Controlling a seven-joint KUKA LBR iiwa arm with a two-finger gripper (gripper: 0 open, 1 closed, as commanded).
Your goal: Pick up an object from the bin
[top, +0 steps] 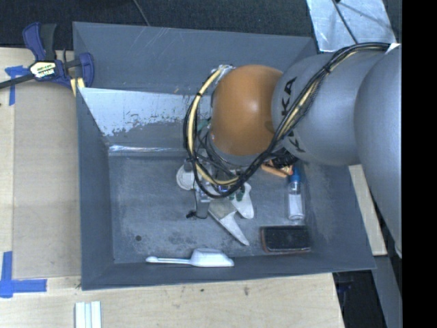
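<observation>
Jaws are masked by the orange wrist cover (242,111); whether they are spread or pressed together I cannot tell. The gripper (199,212) hangs low, left of the black flat case (285,239) and just beside a white pointed piece (232,221) lying between them, probably so it can meet floor-lying things squarely.

arm (341,108): in from R | wrist (246,111) low | claw (200,207) pointing down
</observation>
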